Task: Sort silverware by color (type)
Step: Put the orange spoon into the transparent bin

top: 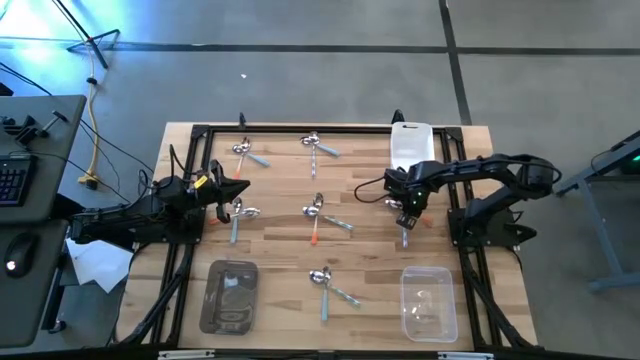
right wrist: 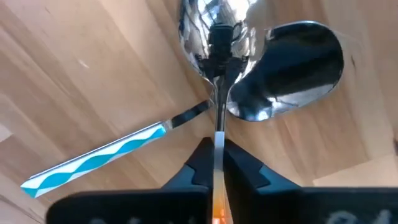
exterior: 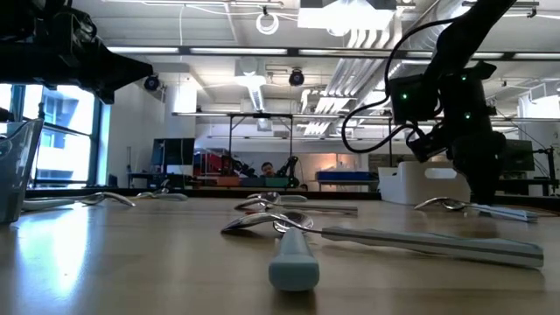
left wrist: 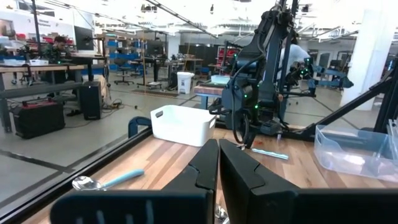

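Small metal-bowled spoons lie in little groups on the wooden table [top: 280, 250], some with blue handles [top: 258, 159] and some with orange handles [top: 314, 236]. My right gripper [top: 405, 207] stands over a pair of spoons near the table's right side and is shut on one of them. In the right wrist view, this spoon's bowl [right wrist: 217, 31] overlaps the bowl [right wrist: 292, 68] of a spoon with a blue-and-white handle [right wrist: 93, 163]. My left gripper [top: 236, 188] hovers shut over the left side, beside a pair of spoons [top: 240, 212]. My right gripper pinches the pale front part of the spoon's handle between its two fingers, just behind the metal stem; an orange bit of handle [right wrist: 217, 214] shows farther back between them. The fingers come from above, pointing down. The spoon is not yet lifted clear.
A white tub [top: 410, 145] stands at the far edge behind the right gripper. A clear tub [top: 428, 300] sits near the right front corner and a dark grey tub [top: 230, 295] near the left front. A dark frame [top: 300, 128] borders the table.
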